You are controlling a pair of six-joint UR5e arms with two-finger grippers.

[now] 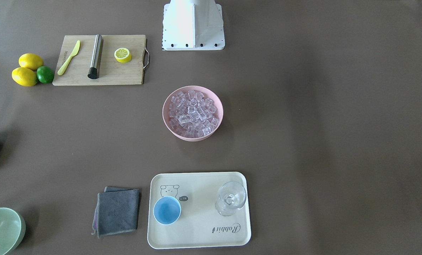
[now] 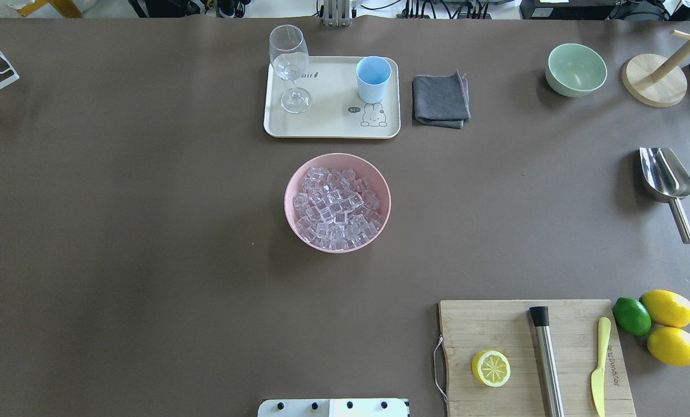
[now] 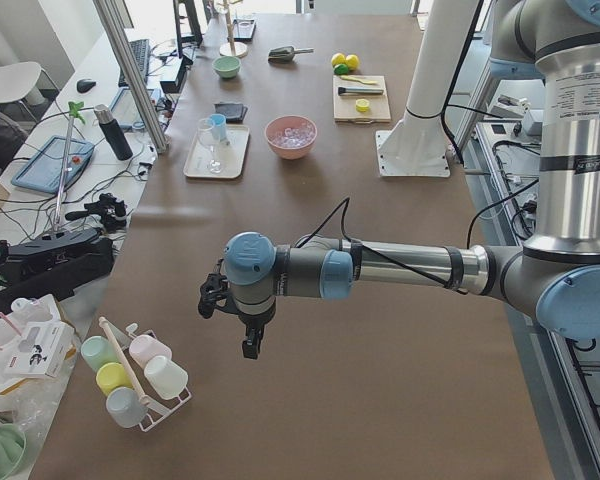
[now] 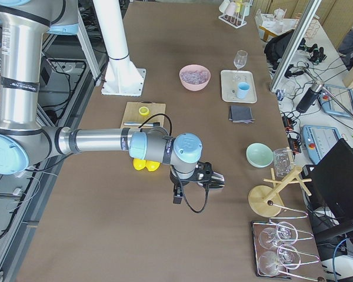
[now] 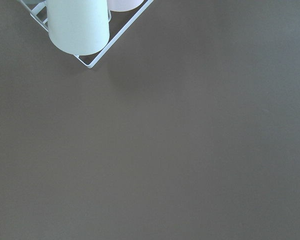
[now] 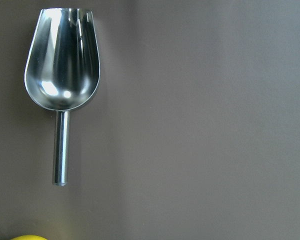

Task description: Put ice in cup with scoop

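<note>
Table (image 2: pixel 148 243) is seen, brown and wide. Two arms are held above it, one at each end. The left gripper (image 3: pixel 208 298) is held near a rack of cups (image 3: pixel 135 375), the right gripper (image 4: pixel 217 178) near the lemons (image 4: pixel 146 165). It cannot be told if either is open or closed. A tray (image 2: pixel 327 128) is laid at the far side, with a pink bowl (image 2: pixel 290 200) just in front. The scoop (image 2: pixel 664 174) is laid flat by the right edge, between a green bowl (image 2: pixel 576 69) and the lemons, touched by nothing. The cup (image 2: pixel 373 79) is stood upright on the tray beside a glass (image 2: pixel 290 63). The ice (image 2: pixel 336 208) is piled in the pink bowl.
</note>
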